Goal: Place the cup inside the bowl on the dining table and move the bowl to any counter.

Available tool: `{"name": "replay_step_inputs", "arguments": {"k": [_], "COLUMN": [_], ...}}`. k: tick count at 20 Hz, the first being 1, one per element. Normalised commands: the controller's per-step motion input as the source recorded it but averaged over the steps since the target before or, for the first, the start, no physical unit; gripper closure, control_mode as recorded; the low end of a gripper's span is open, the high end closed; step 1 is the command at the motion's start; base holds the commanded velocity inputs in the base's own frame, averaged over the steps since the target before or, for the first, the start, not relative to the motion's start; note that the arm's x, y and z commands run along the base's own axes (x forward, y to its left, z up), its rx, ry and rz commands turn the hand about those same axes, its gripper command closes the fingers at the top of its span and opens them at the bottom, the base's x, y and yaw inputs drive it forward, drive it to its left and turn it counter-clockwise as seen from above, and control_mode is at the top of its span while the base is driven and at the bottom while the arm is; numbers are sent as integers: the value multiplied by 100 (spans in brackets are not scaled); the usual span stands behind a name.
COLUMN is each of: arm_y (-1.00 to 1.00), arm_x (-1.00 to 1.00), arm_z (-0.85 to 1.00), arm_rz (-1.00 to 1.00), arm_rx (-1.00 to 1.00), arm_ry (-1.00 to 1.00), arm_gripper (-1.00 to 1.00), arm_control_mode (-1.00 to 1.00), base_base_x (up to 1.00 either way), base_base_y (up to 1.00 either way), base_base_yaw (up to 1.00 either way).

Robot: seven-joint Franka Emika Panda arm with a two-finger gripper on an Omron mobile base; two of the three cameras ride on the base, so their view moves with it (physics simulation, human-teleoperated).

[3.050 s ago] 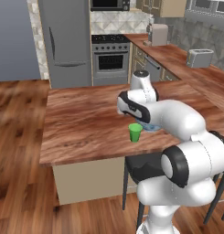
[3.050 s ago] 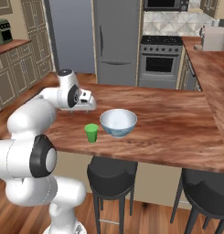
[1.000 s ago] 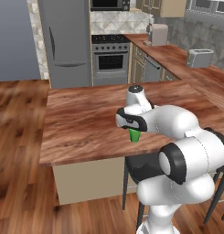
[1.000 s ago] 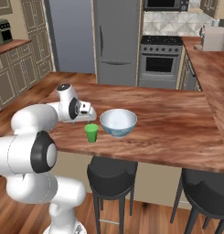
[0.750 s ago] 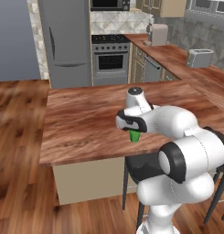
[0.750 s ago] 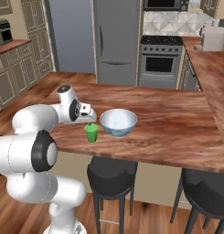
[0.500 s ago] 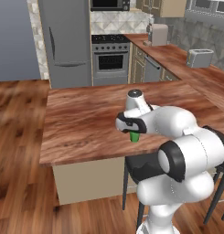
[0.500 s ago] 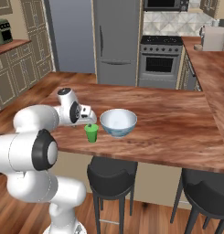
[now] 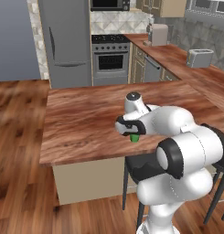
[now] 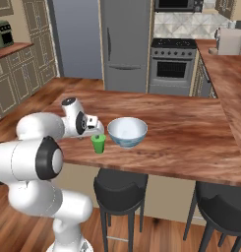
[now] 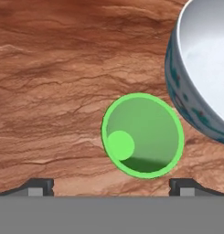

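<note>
Cup (image 11: 143,135) upright below spread fingertips, hand (image 11: 111,185) above

arm (image 9: 177,125): glossy white, made of rounded, bulbous shell segments — smooth, no visible cables or screws
joints: dark grey to black rings and caps between the white segments; 1 large dark disc shows on the big lower segment in each base view
base column: white, swelling into a wide rounded body low in both base views
hand (image 10: 85,124): white housing with a dark round face and a small black collar
gripper (image 11: 111,187): 2 small dark grey finger tips — blocky, square-ended
</note>
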Motion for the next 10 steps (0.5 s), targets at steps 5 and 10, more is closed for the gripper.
{"name": "replay_step_inputs", "arguments": {"k": [5,10], "arm_y": [0,0], "arm_x": [32,21], "arm_z": [0,0], "arm_rz": [0,0], "arm_rx": [-2,-1], "arm_ry": [0,0], "arm_gripper": [-100,-100], "arm_control_mode": [-100,-100], "base_base_x": [0,0], "base_base_y": [0,0], "base_base_yaw": [0,0]}}
